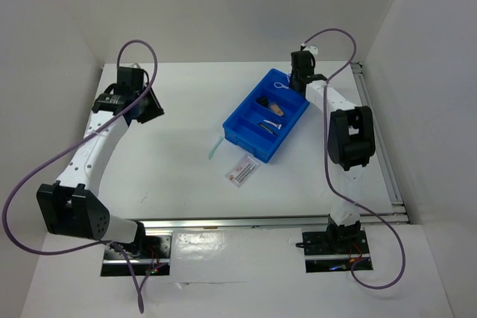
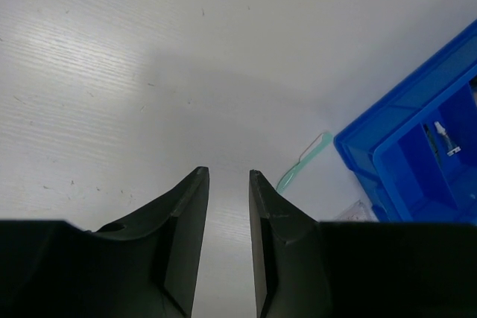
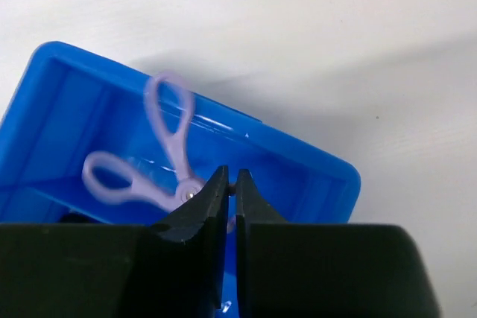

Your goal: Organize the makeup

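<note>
My right gripper [image 3: 232, 184] is shut on a lilac tool with two loops [image 3: 168, 121], held at its pivot over the far compartment of the blue tray [image 3: 313, 161]. From above, the right gripper [image 1: 298, 83] stands at the tray's far corner, with the lilac tool [image 1: 281, 86] beside it. A tan-and-black piece [image 1: 274, 106] and a small dark piece [image 1: 263, 100] lie in the tray [image 1: 243, 109]. A pale green stick [image 1: 215, 148] and a white packet with red print [image 1: 243, 170] lie on the table by the tray's near corner. My left gripper [image 1: 153, 106] is open and empty, far to the left.
In the left wrist view my left gripper [image 2: 229, 176] hangs over bare white table, with the green stick [image 2: 302, 161] and the tray's corner [image 2: 373, 154] to its right. White walls enclose the table on three sides. A metal rail runs along the near edge.
</note>
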`<state>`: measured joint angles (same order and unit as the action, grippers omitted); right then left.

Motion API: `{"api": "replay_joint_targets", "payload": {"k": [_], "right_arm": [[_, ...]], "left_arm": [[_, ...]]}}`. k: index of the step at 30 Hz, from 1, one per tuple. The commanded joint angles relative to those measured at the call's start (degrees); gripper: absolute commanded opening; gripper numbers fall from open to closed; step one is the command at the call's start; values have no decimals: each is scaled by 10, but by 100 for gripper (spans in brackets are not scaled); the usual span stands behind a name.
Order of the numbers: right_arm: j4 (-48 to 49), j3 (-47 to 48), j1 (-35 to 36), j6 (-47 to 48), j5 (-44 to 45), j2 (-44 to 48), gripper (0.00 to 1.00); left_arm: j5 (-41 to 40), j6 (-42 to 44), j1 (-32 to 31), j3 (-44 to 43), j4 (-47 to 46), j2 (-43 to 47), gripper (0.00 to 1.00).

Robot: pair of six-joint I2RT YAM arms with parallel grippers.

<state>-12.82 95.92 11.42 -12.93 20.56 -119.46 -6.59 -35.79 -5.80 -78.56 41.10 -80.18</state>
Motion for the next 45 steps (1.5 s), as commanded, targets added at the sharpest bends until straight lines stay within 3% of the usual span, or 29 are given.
{"api": "replay_joint_targets", "payload": {"k": [1, 2, 4, 5, 7, 8, 11, 14, 16, 20, 26, 36, 38, 40, 42, 43, 45], "right_arm": [[10, 41, 6, 4, 8, -31, 12], [3, 46, 6, -4, 13, -31, 28], [-6, 52, 6, -11, 13, -31, 49], [-6, 52, 6, -18, 8, -23, 56], [1, 32, 6, -24, 2, -3, 68], [7, 27, 6, -30, -9, 18, 71], [1, 22, 6, -40, -19, 65, 71], [-6, -14, 18, -46, -34, 130, 62], [-12, -48, 24, -60, -57, 164, 59], [-31, -115, 35, -81, -73, 258, 59], [-49, -199, 35, -102, -85, 359, 59], [-73, -217, 35, -102, -90, 398, 59], [-73, -235, 35, -108, -104, 405, 59], [-68, -241, 35, -113, -104, 411, 59], [-68, -248, 30, -113, -110, 411, 59], [-68, -248, 30, -113, -110, 416, 59], [-68, -248, 30, -119, -110, 416, 59]], "left_arm": [[45, 24, -3, 29, -29, -9, 43], [51, 32, -14, 36, -29, -23, 45], [56, 37, -27, 36, -23, -39, 48], [49, 37, -35, 36, -17, -46, 48], [38, 37, -61, 41, -17, -59, 67], [32, 37, -69, 41, -17, -59, 68], [32, 37, -97, 47, -28, -69, 68], [62, 37, -120, 60, -56, -75, 64], [84, 44, -142, 68, -91, -97, 59], [84, 63, -176, 59, -120, -164, 56], [53, 63, -210, 54, -160, -233, 64], [-20, 10, -221, 36, -146, -326, 63], [-32, 3, -221, 30, -139, -338, 60], [-37, 3, -221, 24, -133, -351, 50], [-42, -3, -221, 24, -128, -357, 37], [-47, -9, -221, 29, -128, -350, 26], [-55, -9, -221, 35, -122, -343, 18]]}}
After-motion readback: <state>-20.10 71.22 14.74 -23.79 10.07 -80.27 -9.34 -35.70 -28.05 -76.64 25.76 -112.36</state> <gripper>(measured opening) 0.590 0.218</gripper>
